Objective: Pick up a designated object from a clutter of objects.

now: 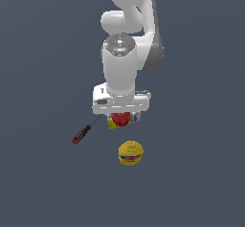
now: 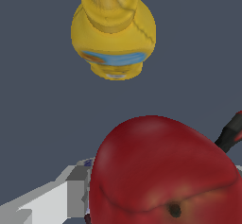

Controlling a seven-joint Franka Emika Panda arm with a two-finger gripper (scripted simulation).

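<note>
just red apple [image 2: 165, 171] clamped in the gripper [image 1: 121, 119], above carton [image 1: 111, 123].

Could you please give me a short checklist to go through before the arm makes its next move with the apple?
1. Right target: the red apple sits directly under the gripper, not the burger toy. Ok.
2. Apple between the fingers: a finger shows beside it in the wrist view. Ok on that side; other side cannot tell.
3. Jaws closed firmly on the apple: cannot tell.
4. Burger toy stands apart from the apple. Ok.
5. Screwdriver lies close by, at the exterior view's left; contact with the apple cannot tell.
6. Yellow carton right behind the apple, may get nudged. Not ok.
</note>
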